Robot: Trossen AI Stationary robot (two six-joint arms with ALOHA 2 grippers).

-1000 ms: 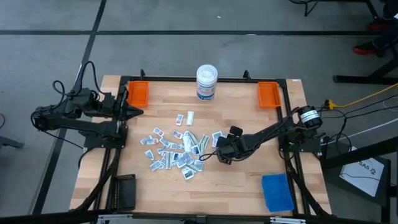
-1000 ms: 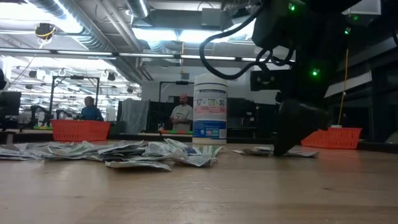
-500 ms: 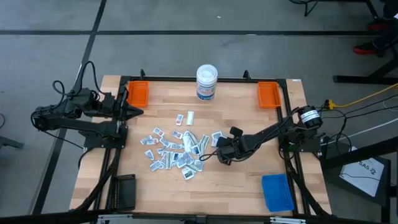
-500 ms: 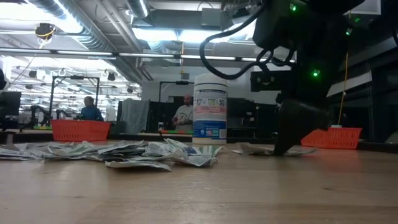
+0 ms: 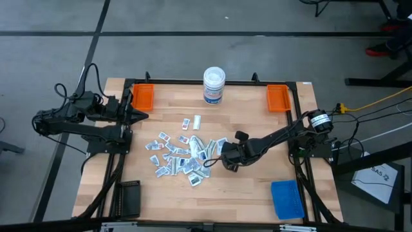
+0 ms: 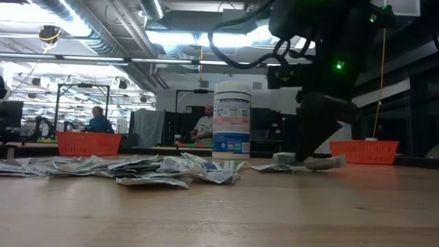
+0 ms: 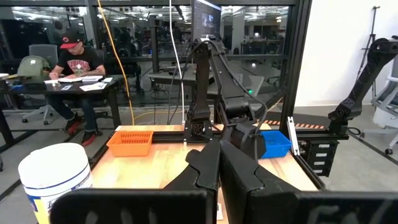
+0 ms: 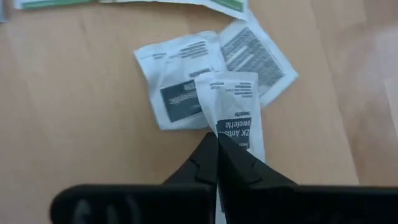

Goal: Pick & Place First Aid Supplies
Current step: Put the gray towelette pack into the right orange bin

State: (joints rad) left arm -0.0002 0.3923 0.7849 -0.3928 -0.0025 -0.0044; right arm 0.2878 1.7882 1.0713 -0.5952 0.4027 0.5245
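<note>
Now the right gripper (image 8: 216, 144) is pinched tight on the end of one white packet (image 8: 231, 115), its two dark fingers meeting over the blue print. Just beyond the fingertips two more packets (image 8: 180, 81) lie flat on the wooden table (image 5: 244, 193), overlapping under the held one. To the gripper's left side in the high view, the main heap of first aid supplies (image 5: 177, 154) spreads close by. The white tub (image 5: 214, 84) stands well beyond it. The left gripper (image 5: 140, 116) waits closed, empty, at the table's far left edge, beside an orange tray (image 5: 143, 96).
</note>
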